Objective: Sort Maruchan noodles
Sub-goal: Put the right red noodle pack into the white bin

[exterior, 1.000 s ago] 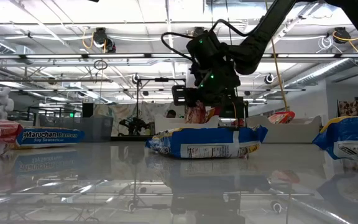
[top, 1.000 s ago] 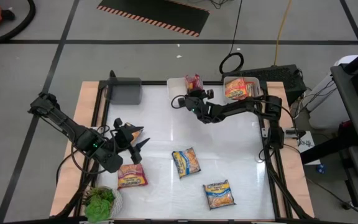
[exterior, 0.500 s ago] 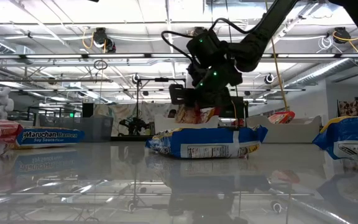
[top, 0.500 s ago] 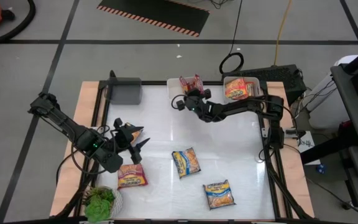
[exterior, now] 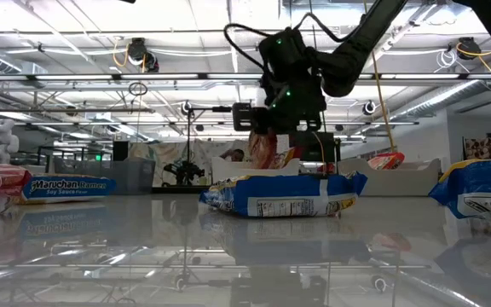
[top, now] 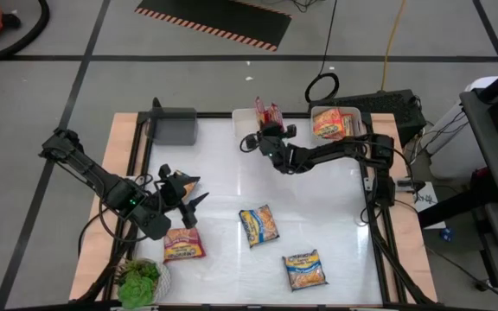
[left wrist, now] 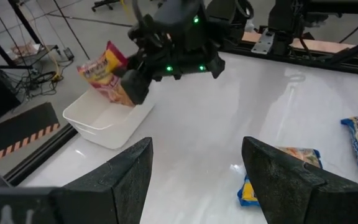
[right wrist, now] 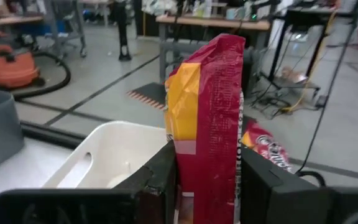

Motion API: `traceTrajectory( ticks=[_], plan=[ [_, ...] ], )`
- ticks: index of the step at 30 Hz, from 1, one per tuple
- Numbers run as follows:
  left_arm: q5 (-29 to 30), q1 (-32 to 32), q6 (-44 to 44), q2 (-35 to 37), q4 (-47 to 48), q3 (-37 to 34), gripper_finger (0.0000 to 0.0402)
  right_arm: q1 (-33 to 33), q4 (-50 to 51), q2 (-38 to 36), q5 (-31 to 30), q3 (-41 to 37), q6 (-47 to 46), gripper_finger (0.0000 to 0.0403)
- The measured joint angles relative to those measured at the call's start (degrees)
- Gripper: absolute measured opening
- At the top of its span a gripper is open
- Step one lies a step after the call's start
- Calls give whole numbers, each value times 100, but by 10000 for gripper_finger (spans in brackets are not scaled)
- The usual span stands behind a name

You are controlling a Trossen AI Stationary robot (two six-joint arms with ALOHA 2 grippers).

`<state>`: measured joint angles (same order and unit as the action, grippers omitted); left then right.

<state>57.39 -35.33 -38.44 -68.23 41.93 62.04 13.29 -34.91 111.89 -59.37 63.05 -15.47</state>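
My right gripper (top: 269, 130) is at the table's far edge, shut on a red-and-yellow noodle packet (right wrist: 210, 106) over a white bin (right wrist: 107, 155). A second red packet (right wrist: 267, 148) lies behind it in that bin. My left gripper (left wrist: 197, 168) hovers open and empty over the table's left side (top: 193, 192). A red-pink packet (top: 182, 244) and two blue-and-yellow packets (top: 260, 225) (top: 305, 269) lie flat on the white tabletop. An orange packet (top: 328, 125) sits in a second white bin (top: 353, 117). My right gripper pinches the packet's lower end (right wrist: 207, 165) between its two fingers, one on each flat face. The fingers (right wrist: 160, 177) reach nearly level toward the table's far edge. The packet stands on edge, rising above the fingers, over the white bin (left wrist: 104, 118).
A grey bin (top: 175, 128) stands at the far left corner, and a green leafy plant (top: 138, 281) at the near left corner. In the low view a blue-and-yellow packet (exterior: 284, 194) lies in front of my right gripper. Wooden borders run along both table sides.
My right gripper has tipped upward and risen a little at the white bin. The red-and-yellow packet has come up with it and now stands on edge above the fingers instead of lying low in the bin.
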Motion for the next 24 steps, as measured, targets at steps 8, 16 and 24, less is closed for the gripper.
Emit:
traceTrajectory(
  ticks=[8,16,24],
  plan=[
    [-42,0,-53,-2,-9,0,253,6,-1334,54,-366,-522,120,113],
    [-55,0,-90,-2,-31,1,253,134,-1906,92,-189,-881,231,113],
    [-52,0,218,-2,-360,2,253,222,-2026,175,-188,-885,203,133]
  ],
)
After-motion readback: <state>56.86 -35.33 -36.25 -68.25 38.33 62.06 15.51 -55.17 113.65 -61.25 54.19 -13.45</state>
